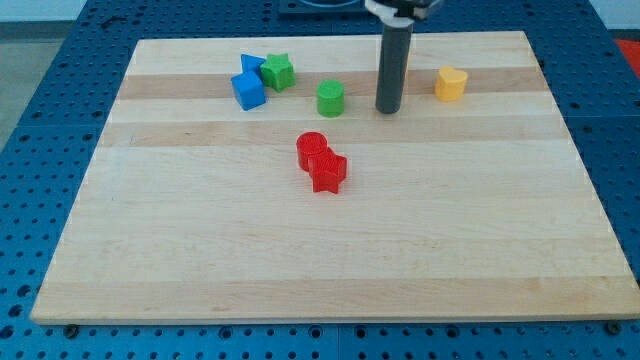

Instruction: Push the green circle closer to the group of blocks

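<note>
green circle point(330, 98) | my tip point(387, 109) just to its right, apart | no jaws on this rod

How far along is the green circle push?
Done: my tip sits just to the view's right of the green circle, not touching it. In hand: nothing pushed yet. Left: slide it to the view's left toward the green star and blue blocks.

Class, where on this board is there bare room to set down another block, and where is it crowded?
Free: below the red blocks. Crowded: the top, with the blue blocks, green star, green circle, my tip and yellow block.
</note>
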